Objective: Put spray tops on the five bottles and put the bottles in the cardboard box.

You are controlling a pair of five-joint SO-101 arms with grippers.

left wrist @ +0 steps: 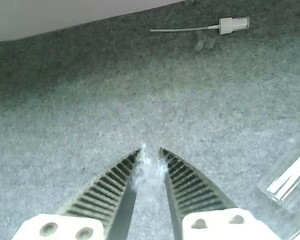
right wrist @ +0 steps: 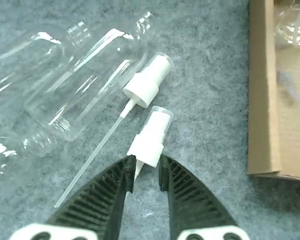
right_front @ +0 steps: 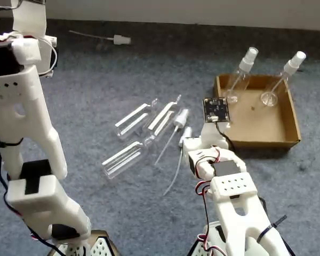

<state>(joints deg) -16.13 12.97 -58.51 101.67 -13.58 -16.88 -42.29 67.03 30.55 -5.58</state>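
i am holding my right pincer [right wrist: 142, 169] low over the carpeted worktop [right wrist: 210, 125]. its jaws are narrowly parted and straddling the dip tube of the nearest spray top [right wrist: 152, 137], just under its collar, and i am not judging it gripped yet. to do this well, i am thinking the pinch belongs on the firm white collar, since the thin tube looks likely to bend or slip. just beyond, a second spray top [right wrist: 146, 82] is lying beside three uncapped bottles [right wrist: 85, 85], all on their sides. the cardboard box [right wrist: 262, 100] is sitting near on my right, with two capped bottles [right_front: 240, 74] leaning inside. my right arm [right_front: 232, 186] is stretching forward and down. my left pincer [left wrist: 150, 156] is hanging narrowly parted and empty, with a third spray top [left wrist: 234, 24] lying well beyond it.
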